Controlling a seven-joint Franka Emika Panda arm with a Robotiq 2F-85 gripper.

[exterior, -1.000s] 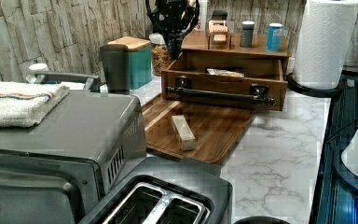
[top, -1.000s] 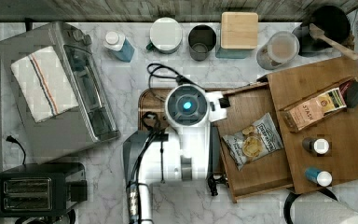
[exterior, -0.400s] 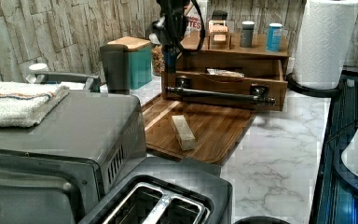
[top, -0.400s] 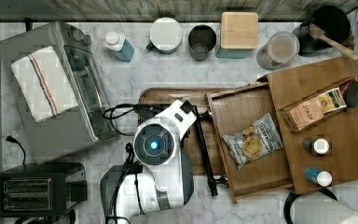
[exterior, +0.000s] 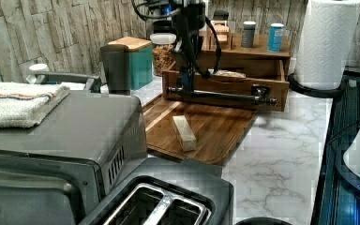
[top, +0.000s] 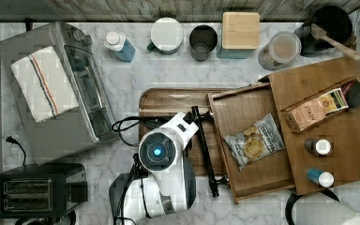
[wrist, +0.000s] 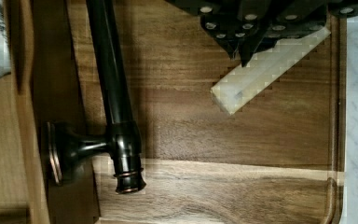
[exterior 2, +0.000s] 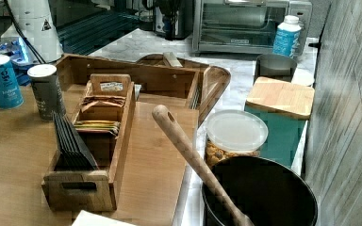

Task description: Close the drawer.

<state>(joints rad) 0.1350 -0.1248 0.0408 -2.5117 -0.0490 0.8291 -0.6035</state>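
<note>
The drawer (top: 251, 110) stands pulled out of the light wooden box (top: 351, 145) toward the top view's left, with a chip bag (top: 254, 143) inside. Its dark bar handle (top: 205, 150) runs along the front (exterior: 225, 86). My gripper (exterior: 186, 85) hangs low by the handle's (exterior: 220, 96) left end in the left view. In the wrist view the fingertips (wrist: 242, 52) are together with nothing between them, over the dark tray side of the handle (wrist: 112, 93) and apart from it. The white hand (top: 187, 125) covers the fingers in the top view.
A walnut serving tray (top: 168, 101) lies under the gripper with a pale block (exterior: 183, 132) on it. A tea box (top: 316, 110) and two small jars (top: 318, 146) sit on the box top. Toaster oven (top: 61, 89), toaster (top: 33, 190), canisters (top: 240, 30) and a paper towel roll (exterior: 326, 42) ring the counter.
The arm has swung from over the drawer's front edge toward the top view's lower left, and the gripper has come down beside the handle's end. The drawer has not moved.
</note>
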